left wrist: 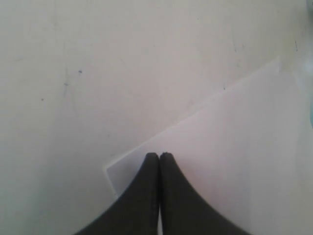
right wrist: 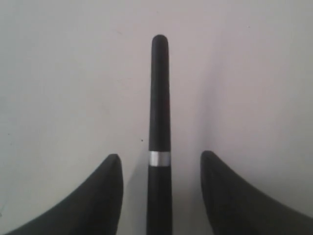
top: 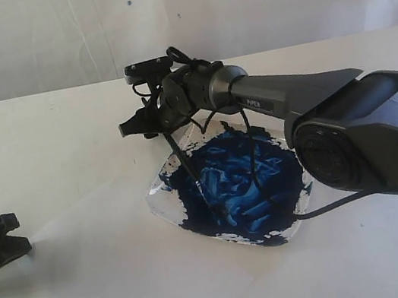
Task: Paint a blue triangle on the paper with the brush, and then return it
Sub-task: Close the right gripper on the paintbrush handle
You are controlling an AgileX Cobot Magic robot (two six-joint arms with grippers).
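Observation:
The brush (top: 190, 172) leans in the paint plate (top: 161, 190), its tip down in the dark blue paint and its black handle rising to the right gripper (top: 137, 127). In the right wrist view the brush (right wrist: 160, 98) stands between the jaws of the right gripper (right wrist: 160, 155), which is open with a gap on each side of the handle. The left gripper (top: 15, 232) rests at the far left. Its fingers are shut together, with the left gripper (left wrist: 159, 155) over a corner of the white paper (left wrist: 234, 147). The blue triangle is out of view.
The right arm (top: 350, 130) stretches in from the right above the plate, and a black cable (top: 255, 162) hangs from it over the paint. A white table (top: 52, 144) and a white backdrop (top: 48, 36) surround the scene.

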